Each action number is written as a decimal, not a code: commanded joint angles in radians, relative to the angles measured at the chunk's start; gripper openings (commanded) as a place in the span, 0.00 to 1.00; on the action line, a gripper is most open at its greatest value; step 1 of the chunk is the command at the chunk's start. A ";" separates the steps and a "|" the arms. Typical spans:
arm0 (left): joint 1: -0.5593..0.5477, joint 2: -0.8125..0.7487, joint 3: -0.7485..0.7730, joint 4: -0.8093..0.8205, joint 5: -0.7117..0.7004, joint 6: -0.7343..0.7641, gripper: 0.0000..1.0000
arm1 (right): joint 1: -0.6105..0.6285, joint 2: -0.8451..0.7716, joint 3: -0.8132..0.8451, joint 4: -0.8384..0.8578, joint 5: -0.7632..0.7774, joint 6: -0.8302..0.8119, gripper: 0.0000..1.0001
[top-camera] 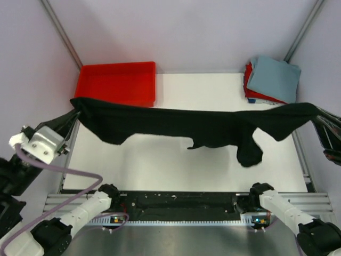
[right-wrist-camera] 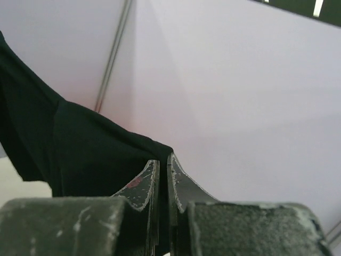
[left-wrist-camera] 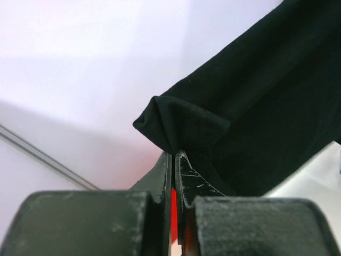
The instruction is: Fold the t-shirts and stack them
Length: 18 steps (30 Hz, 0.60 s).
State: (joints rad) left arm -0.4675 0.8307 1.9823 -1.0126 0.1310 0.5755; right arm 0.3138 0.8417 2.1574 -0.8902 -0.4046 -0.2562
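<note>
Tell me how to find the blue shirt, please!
Look at the white table, then go to its far right corner, opposite the red tray. A small pile of folded cloth sits there, and the grey-blue t-shirt is on top. It lies folded on a red t-shirt, unlike the black t-shirt stretched in the air.

I count at least 4 shirts: 1 black shirt, 1 grey-blue shirt, 1 white-and-blue shirt and at least 1 red shirt; its layers are too hidden to count surely. There is 1 red tray, 1 counter, and 2 arms, the left arm and the right arm, each with 2 fingers.
</note>
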 commanded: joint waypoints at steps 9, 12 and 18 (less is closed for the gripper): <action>0.003 0.087 -0.235 0.096 -0.099 -0.037 0.00 | -0.007 0.167 -0.117 0.033 0.154 0.003 0.00; 0.004 0.131 -0.393 0.230 -0.157 -0.040 0.00 | -0.007 0.258 -0.241 0.129 0.231 -0.014 0.00; 0.009 0.307 -0.654 0.512 -0.188 -0.008 0.00 | -0.008 0.518 -0.409 0.328 0.279 -0.057 0.00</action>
State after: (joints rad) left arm -0.4660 1.0451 1.4490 -0.7692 0.0013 0.5499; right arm 0.3138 1.2110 1.8114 -0.7216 -0.2131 -0.2726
